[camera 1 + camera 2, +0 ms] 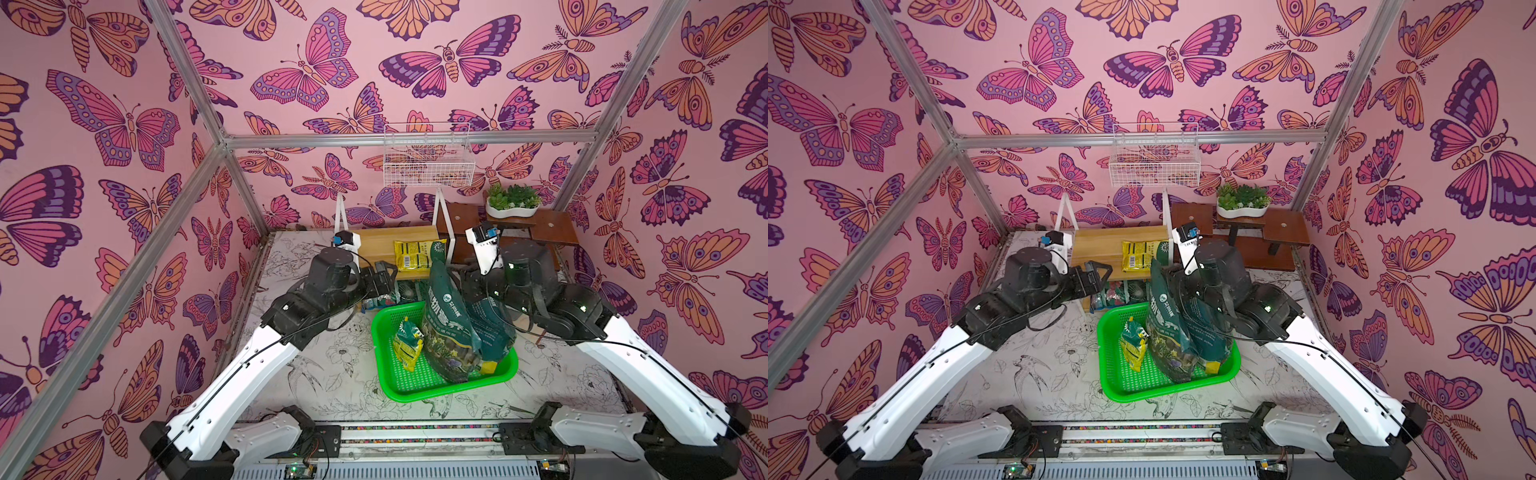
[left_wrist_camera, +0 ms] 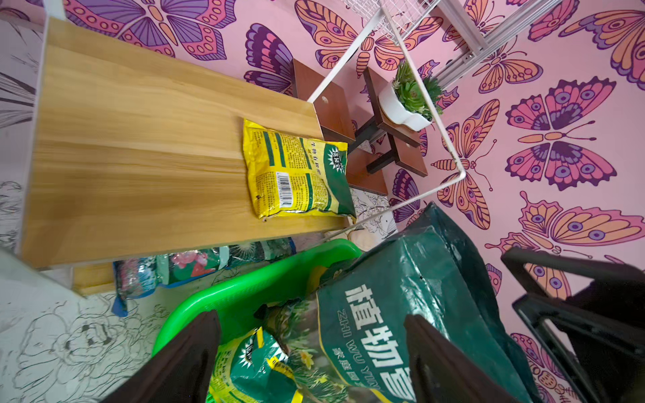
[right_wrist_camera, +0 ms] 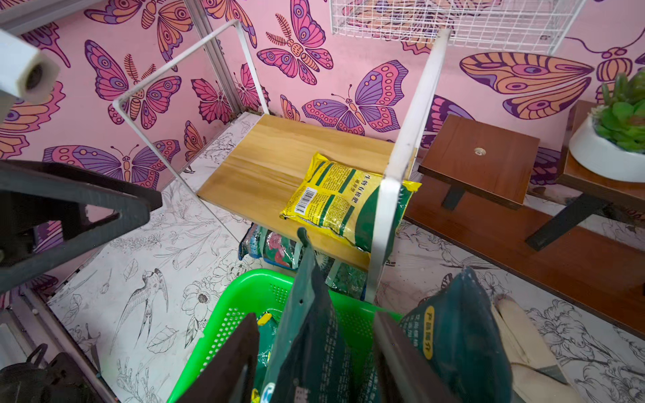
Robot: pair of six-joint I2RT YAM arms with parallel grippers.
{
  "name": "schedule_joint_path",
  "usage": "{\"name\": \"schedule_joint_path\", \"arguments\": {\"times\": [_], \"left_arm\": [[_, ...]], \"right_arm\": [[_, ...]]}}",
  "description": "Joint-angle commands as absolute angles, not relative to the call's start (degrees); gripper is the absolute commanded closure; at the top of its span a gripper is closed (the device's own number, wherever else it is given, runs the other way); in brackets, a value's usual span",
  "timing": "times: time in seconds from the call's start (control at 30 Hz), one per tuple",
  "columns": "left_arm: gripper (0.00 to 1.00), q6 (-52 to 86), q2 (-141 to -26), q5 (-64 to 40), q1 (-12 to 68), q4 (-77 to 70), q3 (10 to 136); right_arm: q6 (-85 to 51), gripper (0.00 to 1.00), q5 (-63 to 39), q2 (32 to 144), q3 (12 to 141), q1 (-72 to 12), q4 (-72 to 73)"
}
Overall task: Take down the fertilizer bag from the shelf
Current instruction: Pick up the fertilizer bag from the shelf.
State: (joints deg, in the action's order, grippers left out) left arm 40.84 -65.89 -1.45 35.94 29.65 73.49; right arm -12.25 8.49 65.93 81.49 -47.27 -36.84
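Note:
The shelf (image 1: 374,241) (image 3: 272,164) stands at the back with a yellow fertilizer bag (image 1: 411,253) (image 1: 1138,255) (image 2: 296,171) (image 3: 335,199) lying flat at the right end of its top board. My left gripper (image 1: 384,274) (image 2: 310,321) hovers open just in front of that board, left of the bag, holding nothing. A tall dark green bag (image 1: 449,324) (image 3: 307,331) stands in the green basket (image 1: 411,378) (image 2: 244,279). My right gripper (image 3: 316,317) is open and straddles the tall bag's top edge, with gaps on both sides.
A small yellow-green bag (image 1: 407,343) and a second dark green bag (image 1: 490,328) share the basket. More bags (image 2: 195,265) lie on the shelf's lower board. A white wire basket (image 1: 428,160) hangs above. A brown plant stand (image 1: 552,228) with a succulent pot (image 1: 513,203) stands to the right.

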Motion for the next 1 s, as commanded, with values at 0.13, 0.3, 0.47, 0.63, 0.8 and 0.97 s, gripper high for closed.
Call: {"name": "schedule_joint_path", "arguments": {"times": [0.13,0.3,0.47,0.63,0.8,0.97], "left_arm": [[0.34,42.4,-74.7,3.5,36.1,24.9,73.2],[0.35,43.0,-78.5,4.5,36.0,21.1,73.2],[0.36,44.8,-81.9,3.3,35.6,18.6,73.1],[0.41,45.1,-84.6,2.4,35.4,18.0,74.1],[0.48,44.0,-86.2,2.2,35.4,18.0,74.6],[0.49,42.8,-87.3,2.3,35.4,18.2,74.7]], "right_arm": [[-13.3,0.47,9.9,62.7,79.6,-45.7,-36.3],[-13.2,0.48,11.0,61.4,78.6,-45.4,-36.2],[-13.1,0.48,11.9,60.4,77.4,-45.3,-35.4],[-12.9,0.49,12.2,60.2,76.7,-45.2,-34.7],[-12.7,0.49,12.5,60.1,76.1,-45.2,-34.5],[-12.7,0.49,12.5,59.9,75.7,-45.1,-34.0]]}}
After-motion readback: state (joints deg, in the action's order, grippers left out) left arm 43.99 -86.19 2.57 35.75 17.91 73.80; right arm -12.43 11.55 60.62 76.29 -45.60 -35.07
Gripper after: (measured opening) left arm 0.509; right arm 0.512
